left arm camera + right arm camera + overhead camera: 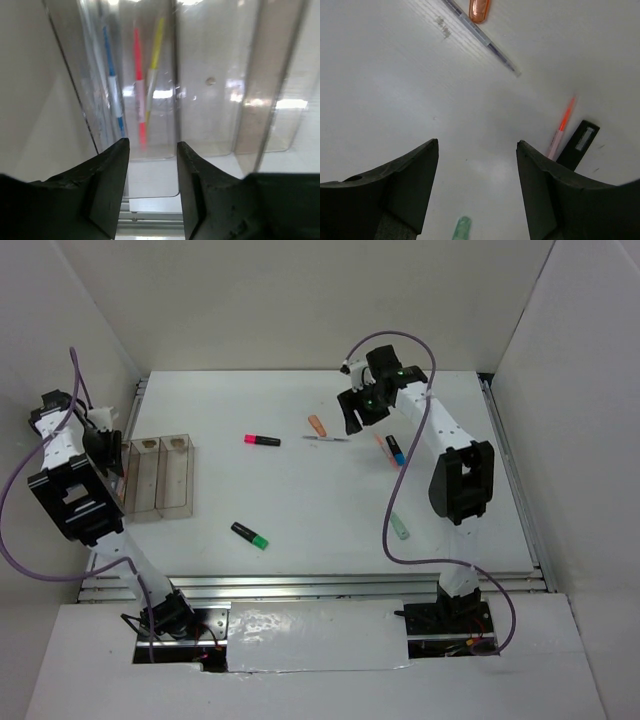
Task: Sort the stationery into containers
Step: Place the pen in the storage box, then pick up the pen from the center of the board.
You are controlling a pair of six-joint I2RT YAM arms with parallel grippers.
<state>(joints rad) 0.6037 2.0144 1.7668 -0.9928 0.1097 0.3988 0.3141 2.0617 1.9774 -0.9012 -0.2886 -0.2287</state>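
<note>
Three thin pens [140,95] lie sorted in the leftmost bin [127,50] beneath my left gripper [152,165], jaws parted and empty, while my right gripper [477,175] hangs wide and empty over the far-right table [320,500], placed, I judge, to take the silver pen [480,37] beside the orange stub [479,9].

Pink highlighter [262,440], orange stub [317,424], brownish bins [176,488].
</note>
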